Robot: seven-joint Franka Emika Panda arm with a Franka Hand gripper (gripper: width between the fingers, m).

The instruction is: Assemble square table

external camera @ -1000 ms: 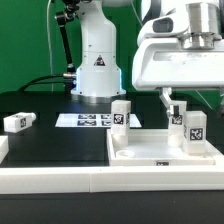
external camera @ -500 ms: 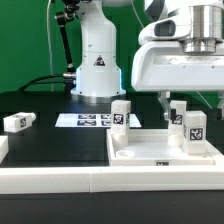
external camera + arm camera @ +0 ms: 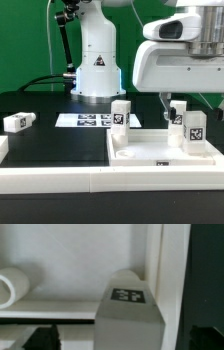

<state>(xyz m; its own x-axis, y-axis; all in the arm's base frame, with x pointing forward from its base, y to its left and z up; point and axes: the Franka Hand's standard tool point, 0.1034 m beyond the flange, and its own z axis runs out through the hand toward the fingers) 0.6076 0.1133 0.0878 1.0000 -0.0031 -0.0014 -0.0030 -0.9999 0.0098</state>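
Above the square table's slab (image 3: 138,150), we see the gripper (image 3: 188,100) with fingers (image 3: 164,99) spread wide; an upright tagged leg (image 3: 128,303) stands between them, just beside the rim.

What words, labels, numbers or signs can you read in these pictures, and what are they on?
No words or numbers are readable.
On the arm's base, a triangular sticker: too small to read.
Black-and-white tags on the legs and marker board: patterns, no text.
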